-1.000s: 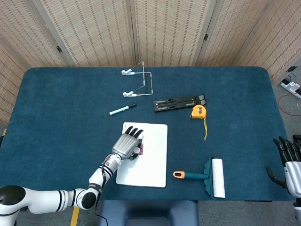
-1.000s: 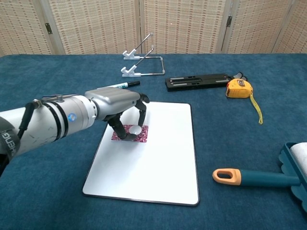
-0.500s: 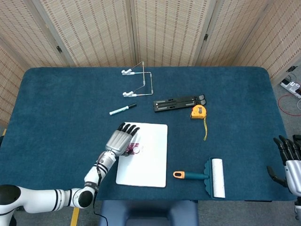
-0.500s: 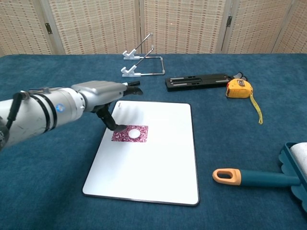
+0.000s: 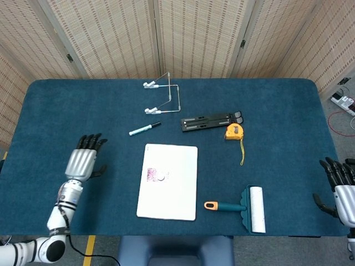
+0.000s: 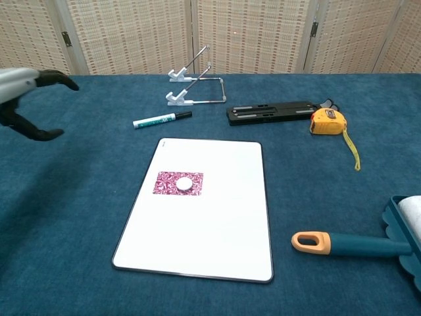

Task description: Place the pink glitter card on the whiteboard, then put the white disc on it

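Chest view shows the small round white disc point(image 6: 184, 184) lying on the pink glitter card point(image 6: 178, 183), which lies flat on the rectangular whiteboard point(image 6: 223, 217) in its upper-left part. Half a second ago the left hand point(image 5: 82, 162) hovered at the card's edge; it has since drawn back well clear, out over the dark blue cloth-covered counter point(image 5: 66, 122) to the left of the board, its fingers point(image 5: 89, 142) spread and holding nothing. The right hand point(image 5: 339, 185) sits at the counter's far right edge, fingers apart and empty, unchanged. With card on board, disc on card and both hands away, the task looks complete. No writing can be read: the black-capped marker pen point(image 6: 161, 119) and the yellow tape measure point(image 6: 327, 121) carry labels too small to make out.
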You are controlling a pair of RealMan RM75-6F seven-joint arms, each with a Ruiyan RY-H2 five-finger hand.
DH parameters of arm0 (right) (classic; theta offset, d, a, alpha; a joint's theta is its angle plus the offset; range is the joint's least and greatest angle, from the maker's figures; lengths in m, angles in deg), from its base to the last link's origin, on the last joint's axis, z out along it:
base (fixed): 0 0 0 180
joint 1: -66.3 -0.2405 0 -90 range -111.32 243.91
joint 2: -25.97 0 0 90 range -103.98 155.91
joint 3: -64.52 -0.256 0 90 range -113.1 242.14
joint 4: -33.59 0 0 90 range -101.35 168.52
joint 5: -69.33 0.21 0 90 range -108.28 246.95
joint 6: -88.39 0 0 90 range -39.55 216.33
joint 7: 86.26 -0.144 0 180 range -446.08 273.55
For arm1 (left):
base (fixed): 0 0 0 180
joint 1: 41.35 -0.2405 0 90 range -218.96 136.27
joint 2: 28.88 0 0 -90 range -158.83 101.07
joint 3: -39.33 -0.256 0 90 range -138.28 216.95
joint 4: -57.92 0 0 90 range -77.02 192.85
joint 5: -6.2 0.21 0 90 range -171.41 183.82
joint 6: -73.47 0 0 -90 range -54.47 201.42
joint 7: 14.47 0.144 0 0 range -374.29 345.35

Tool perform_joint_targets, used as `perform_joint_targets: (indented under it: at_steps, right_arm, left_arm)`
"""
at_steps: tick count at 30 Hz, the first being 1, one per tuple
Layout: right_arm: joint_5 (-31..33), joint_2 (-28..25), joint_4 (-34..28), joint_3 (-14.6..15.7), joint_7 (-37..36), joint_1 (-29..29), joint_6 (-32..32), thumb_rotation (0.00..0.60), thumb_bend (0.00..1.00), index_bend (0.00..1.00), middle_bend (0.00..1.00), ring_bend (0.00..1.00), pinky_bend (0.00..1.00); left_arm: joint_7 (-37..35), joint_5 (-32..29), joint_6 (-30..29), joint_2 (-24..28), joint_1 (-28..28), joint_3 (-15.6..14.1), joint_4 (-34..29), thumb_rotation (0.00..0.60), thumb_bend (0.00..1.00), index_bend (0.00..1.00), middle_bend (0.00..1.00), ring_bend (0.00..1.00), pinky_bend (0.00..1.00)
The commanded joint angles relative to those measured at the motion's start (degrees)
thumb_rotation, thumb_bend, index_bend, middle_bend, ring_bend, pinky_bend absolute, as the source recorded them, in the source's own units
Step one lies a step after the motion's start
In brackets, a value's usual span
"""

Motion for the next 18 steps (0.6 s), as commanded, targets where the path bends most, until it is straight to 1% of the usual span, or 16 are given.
perform_joint_targets:
  at_steps: [1,2,5,7,10,12,14,18]
  right_arm:
    - [-0.88,0.13,0.67,0.38,-0.58,-0.43,0.35,0.6,0.36,0.0,0.06,0.04,0.0]
    - [-1.31,-0.01,0.9,0.6,-0.93,-0.71,0.77,0.6,0.36,0.0,0.06,0.04,0.0]
    - [-1.96,-0.45,0.99,0.82,-0.9,-1.18,1.24,0.6,0.36,0.0,0.06,0.05,0.0]
    - [-2.22,-0.46,0.69,0.75,-1.28,-1.24,0.9,0.6,0.36,0.0,0.06,0.05,0.0]
    - [-2.79,-0.61,-0.22,1.12,-3.85,-1.39,1.05,0.6,0.36,0.0,0.07,0.06,0.0]
    - [-3.36,-0.67,-0.34,1.37,-4.77,-1.61,1.2,0.6,0.36,0.0,0.07,0.06,0.0]
    - [-3.74,-0.21,-0.13,1.49,-3.76,-1.73,1.1,0.6,0.36,0.0,0.07,0.05,0.0]
    - [-5.02,0.55,-0.86,2.21,-3.2,-1.71,0.79,0.6,0.36,0.0,0.07,0.06,0.0]
  left_arm:
    - [-3.05,6.14,-6.42,3.99,-6.22,-4.27,-2.19,0.6,0.38,0.2,0.08,0.07,0.0]
    - [-2.85,7.39,-7.86,4.75,-7.76,-5.51,-2.28,0.6,0.38,0.2,0.08,0.07,0.0]
    - [-4.21,9.69,-11.24,6.2,-11.61,-7.59,-3.12,0.6,0.38,0.21,0.08,0.07,0.0]
    - [-5.82,11.48,-13.08,6.87,-13.69,-8.56,-3.41,0.6,0.38,0.21,0.08,0.07,0.0]
    - [-7.76,14.82,-15.64,7.57,-16.46,-9.87,-3.25,0.6,0.38,0.21,0.08,0.08,0.0]
    - [-8.87,16.99,-16.85,7.71,-17.89,-10.45,-2.83,0.6,0.38,0.22,0.08,0.08,0.0]
    - [-10.07,18.46,-17.45,7.83,-18.92,-10.59,-2.6,0.6,0.38,0.21,0.08,0.08,0.0]
    - [-10.01,19.99,-18.18,7.94,-20.11,-9.95,-2.45,0.6,0.38,0.2,0.08,0.08,0.0]
